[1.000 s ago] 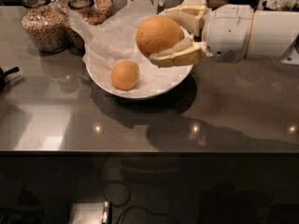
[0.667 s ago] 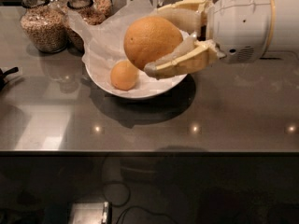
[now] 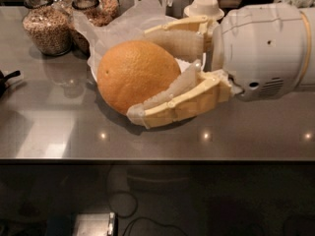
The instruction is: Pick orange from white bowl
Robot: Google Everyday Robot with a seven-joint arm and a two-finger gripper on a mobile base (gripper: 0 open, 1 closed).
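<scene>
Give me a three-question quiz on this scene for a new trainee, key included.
1. True or false: the gripper is shut on the orange.
2. What stands on the counter, back left? A) glass jars of grain B) a kettle C) stacked plates
3. Fill in: behind the held orange lies crumpled white ____.
Key: 1 true; 2 A; 3 paper.

The white bowl [image 3: 93, 73] is mostly hidden beneath jaws gripping the orange [image 3: 133, 75].
</scene>
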